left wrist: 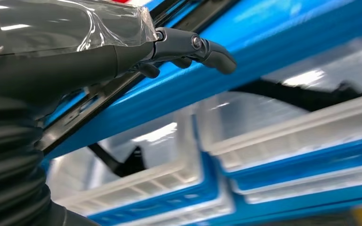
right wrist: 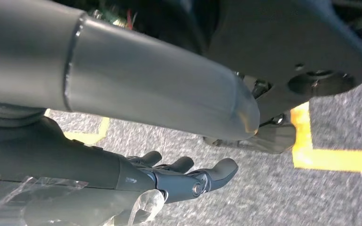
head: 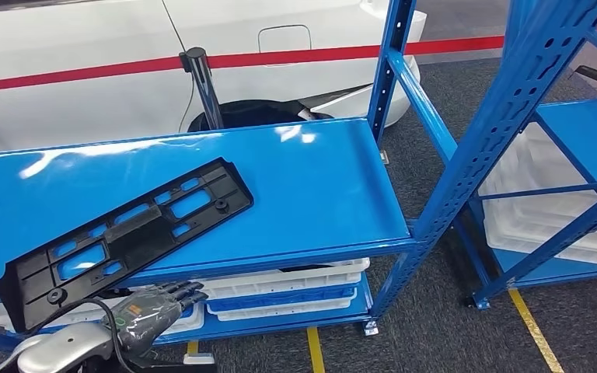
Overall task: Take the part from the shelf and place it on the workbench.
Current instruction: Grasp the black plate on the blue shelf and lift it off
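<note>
A long black plastic part (head: 132, 233) with several cut-outs lies aslant on the blue shelf (head: 311, 179), its near end sticking out past the front edge at the left. My left hand (head: 155, 305) is just below that front edge, fingers stretched out and holding nothing. In the left wrist view the fingertips (left wrist: 207, 49) reach the shelf's blue front lip (left wrist: 245, 61), with the part's dark edge (left wrist: 82, 106) running along above it. My right hand (right wrist: 169, 179) hangs over the grey floor, fingers spread and holding nothing.
White trays (head: 280, 284) fill the lower shelf under the part. A blue upright (head: 505, 116) and a second rack with white bins (head: 544, 217) stand to the right. A white car (head: 85, 47) and a black post (head: 202, 78) are behind. Yellow lines (head: 315, 350) mark the floor.
</note>
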Robot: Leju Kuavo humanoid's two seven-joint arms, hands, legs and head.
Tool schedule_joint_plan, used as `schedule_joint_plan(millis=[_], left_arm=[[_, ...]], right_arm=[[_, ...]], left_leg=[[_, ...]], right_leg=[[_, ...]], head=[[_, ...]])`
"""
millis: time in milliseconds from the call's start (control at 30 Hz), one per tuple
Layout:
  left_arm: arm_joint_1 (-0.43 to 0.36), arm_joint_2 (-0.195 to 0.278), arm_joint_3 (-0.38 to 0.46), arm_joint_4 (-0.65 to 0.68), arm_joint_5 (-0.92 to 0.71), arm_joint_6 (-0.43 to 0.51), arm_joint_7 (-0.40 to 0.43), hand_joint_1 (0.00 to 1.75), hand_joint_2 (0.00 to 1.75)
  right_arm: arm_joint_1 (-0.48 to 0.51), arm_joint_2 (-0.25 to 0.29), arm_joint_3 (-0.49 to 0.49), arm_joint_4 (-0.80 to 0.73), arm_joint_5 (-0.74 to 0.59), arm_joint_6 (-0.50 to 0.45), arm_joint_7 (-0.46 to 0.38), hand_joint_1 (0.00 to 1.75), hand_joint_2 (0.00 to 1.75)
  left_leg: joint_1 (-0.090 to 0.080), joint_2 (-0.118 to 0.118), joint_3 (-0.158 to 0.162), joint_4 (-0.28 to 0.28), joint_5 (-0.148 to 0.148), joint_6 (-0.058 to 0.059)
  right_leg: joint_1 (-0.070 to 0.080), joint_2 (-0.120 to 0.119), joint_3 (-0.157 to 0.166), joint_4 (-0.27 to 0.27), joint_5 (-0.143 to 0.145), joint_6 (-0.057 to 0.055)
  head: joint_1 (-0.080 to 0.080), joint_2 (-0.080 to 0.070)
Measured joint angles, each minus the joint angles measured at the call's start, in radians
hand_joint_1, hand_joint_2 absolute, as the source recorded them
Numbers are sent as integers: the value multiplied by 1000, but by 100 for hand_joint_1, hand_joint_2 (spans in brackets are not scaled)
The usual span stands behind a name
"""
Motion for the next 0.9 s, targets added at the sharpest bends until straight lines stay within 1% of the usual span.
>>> schedule_joint_plan(millis=[33,67,100,133,167,200,233,267,300,333,400,433,467,500,533,567,600,633,667,700,733,767,800,833,867,900], left_arm=[[18,-1,9,-4,-40,-12,1,0,175],[35,-3,19,-9,-80,-17,2,0,175],[52,-4,30,-16,-120,-16,3,0,175],[66,-6,41,-22,-155,-8,2,0,175],[79,-7,53,-29,-187,5,2,0,175],[91,-9,65,-35,-215,23,2,0,175],[102,-10,77,-42,-239,40,1,0,175],[112,-12,88,-47,-259,55,1,0,175],[121,-13,99,-53,-278,66,1,0,175],[128,-14,110,-58,-297,76,1,0,175],[145,-17,129,-66,-344,93,1,0,175],[156,-20,137,-69,-371,102,1,0,175],[166,-23,145,-72,-399,111,2,0,175],[174,-27,153,-76,-426,121,2,0,175],[181,-30,162,-80,-454,132,3,0,175],[187,-33,171,-85,-482,147,3,0,175],[194,-36,181,-91,-513,165,3,0,175],[203,-39,191,-97,-543,185,3,0,175],[212,-42,202,-103,-573,207,3,0,175],[222,-46,213,-107,-596,228,4,0,175],[233,-49,225,-112,-613,247,4,0,175],[245,-52,237,-116,-622,263,4,0,175],[256,-55,249,-119,-626,276,4,0,175],[267,-58,262,-122,-627,287,4,0,175],[278,-61,274,-123,-627,295,4,0,175],[292,-63,285,-123,-627,302,4,0,175]], right_arm=[[1,-1,0,1,-3,-2,0,0,0],[1,0,0,1,-7,-4,-1,0,0],[2,0,-1,2,-10,-4,-1,0,0],[2,0,-1,2,-13,-5,0,0,0],[1,0,-1,2,-17,-5,0,0,0],[1,0,-2,2,-21,-6,0,0,0],[1,-1,-3,2,-24,-7,0,0,0],[1,-1,-4,2,-27,-8,0,0,0],[1,-1,-6,2,-30,-9,0,0,0],[1,-1,-8,2,-33,-9,0,0,0],[1,-1,-10,2,-39,-10,-1,0,0],[2,0,-12,2,-42,-11,-1,0,0],[2,0,-13,2,-45,-13,-1,0,0],[3,0,-15,2,-48,-14,-1,0,0],[3,0,-16,2,-50,-16,-1,0,0],[3,0,-16,2,-53,-17,-2,0,0],[2,0,-17,2,-55,-18,-2,0,0],[2,0,-18,2,-58,-19,-2,0,0],[2,0,-19,2,-59,-20,-2,0,0],[2,0,-21,2,-61,-20,-2,0,0],[2,-1,-23,2,-62,-21,-1,0,0],[2,-1,-24,2,-64,-22,-1,0,0],[2,-1,-25,2,-65,-22,-1,0,0],[2,-1,-25,2,-66,-22,0,0,0],[3,-1,-26,2,-68,-22,0,0,0],[3,-1,-26,2,-70,-22,1,0,0]], left_leg=[[4,-1,1,2,-2,-5],[6,-3,2,7,-6,-13],[7,-4,3,11,-11,-21],[7,-4,3,14,-14,-30],[6,-5,4,15,-15,-37],[8,-5,4,14,-15,-41],[10,-5,5,14,-15,-45],[13,-5,2,23,-23,-48],[14,-5,-10,52,-42,-50],[14,-5,-32,103,-72,-53],[13,-5,-96,246,-141,-58],[13,-5,-122,301,-160,-58],[13,-5,-132,323,-161,-56],[12,-5,-120,300,-143,-52],[10,-5,-89,239,-111,-47],[8,-5,-49,157,-79,-41],[4,-4,-15,88,-54,-36],[0,-4,6,41,-39,-32],[-4,-3,13,22,-36,-29],[-8,-3,11,22,-35,-26],[-7,-4,12,19,-32,-21],[-6,-4,13,15,-28,-15],[-4,-3,14,11,-24,-9],[-2,-3,16,7,-20,-3],[-2,-2,15,6,-19,1],[-2,-1,14,6,-19,3]], right_leg=[[-5,-1,36,-69,35,6],[-9,-1,75,-144,64,12],[-12,2,105,-205,85,12],[-12,4,123,-241,95,8],[-9,7,127,-252,96,1],[-7,9,126,-251,98,-10],[-7,8,126,-252,99,-18],[-7,8,126,-253,102,-24],[-8,7,126,-254,104,-30],[-8,6,126,-255,106,-34],[-5,6,122,-255,107,-38],[-4,7,121,-255,107,-40],[-2,7,121,-255,107,-40],[-1,7,122,-255,107,-40],[0,7,123,-255,107,-40],[1,7,125,-255,107,-40],[2,7,126,-255,107,-38],[3,8,126,-255,107,-35],[4,8,126,-255,107,-30],[5,8,126,-258,107,-24],[4,7,127,-260,107,-18],[3,6,126,-257,104,-12],[3,5,119,-241,90,-8],[4,4,102,-201,64,-5],[3,2,74,-138,29,-4],[4,2,39,-63,-7,-3]], head=[[0,0],[0,0],[0,0],[0,0],[0,0],[0,0],[0,0],[-1,0],[-1,0],[-2,0],[-3,0],[-3,0],[-3,0],[-3,0],[-3,0],[-3,0],[-3,0],[-4,0],[-4,0],[-3,0],[-3,0],[-3,0],[-3,0],[-2,0],[-1,0],[-1,0]])
